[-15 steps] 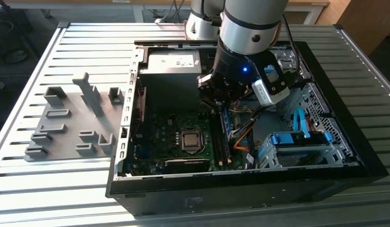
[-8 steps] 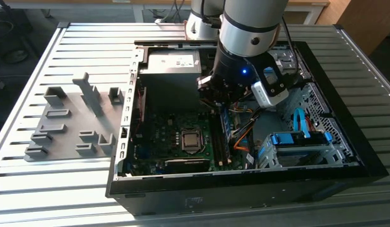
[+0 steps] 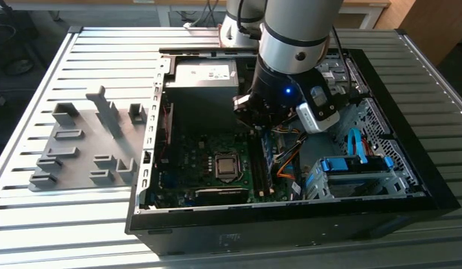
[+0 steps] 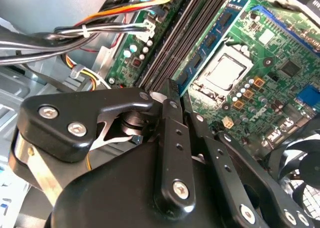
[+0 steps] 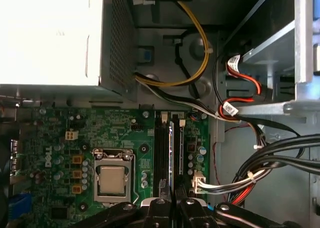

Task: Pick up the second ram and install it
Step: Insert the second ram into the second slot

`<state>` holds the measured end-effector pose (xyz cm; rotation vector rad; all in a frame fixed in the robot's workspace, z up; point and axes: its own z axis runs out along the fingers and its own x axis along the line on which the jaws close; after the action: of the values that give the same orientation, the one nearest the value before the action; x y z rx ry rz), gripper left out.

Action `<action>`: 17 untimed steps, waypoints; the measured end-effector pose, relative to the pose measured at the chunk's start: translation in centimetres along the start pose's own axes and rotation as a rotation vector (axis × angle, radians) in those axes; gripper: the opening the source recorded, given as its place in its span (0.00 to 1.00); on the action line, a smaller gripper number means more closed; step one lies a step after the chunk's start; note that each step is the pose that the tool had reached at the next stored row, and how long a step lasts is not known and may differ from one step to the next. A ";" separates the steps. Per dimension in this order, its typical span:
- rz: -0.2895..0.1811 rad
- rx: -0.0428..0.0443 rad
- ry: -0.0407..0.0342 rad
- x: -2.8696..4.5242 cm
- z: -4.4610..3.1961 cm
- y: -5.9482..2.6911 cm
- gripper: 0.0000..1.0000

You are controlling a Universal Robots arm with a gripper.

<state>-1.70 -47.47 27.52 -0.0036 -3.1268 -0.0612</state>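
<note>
1. On the exterior view's left, the grey fixture blocks point(image 3: 89, 145) sit on the desk point(image 3: 36, 224).
2. In the middle, the open computer case point(image 3: 291, 224) shows its green board point(image 3: 208, 162).
3. The pincer point(image 3: 262, 120) hangs low over the memory slots point(image 5: 161, 153).
4. Its fingers point(image 4: 172, 138) are almost closed on the second ram point(image 5: 171, 153).
5. This thin blue strip is held on its edge above the slots, lined up with them.

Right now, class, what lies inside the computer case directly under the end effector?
Under the end effector lie the motherboard's memory slots, with a blue RAM stick held above them. The slots' far ends are covered by the end effector.
</note>
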 end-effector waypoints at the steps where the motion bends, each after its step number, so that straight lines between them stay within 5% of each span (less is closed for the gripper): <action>1: 0.002 -0.0002 -0.0001 0.01 0.09 -0.07 0.14; 17: 0.011 -0.0002 -0.0005 0.07 2.42 -0.21 0.14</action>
<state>-1.80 -47.59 25.09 -0.0214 -3.1270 -0.0614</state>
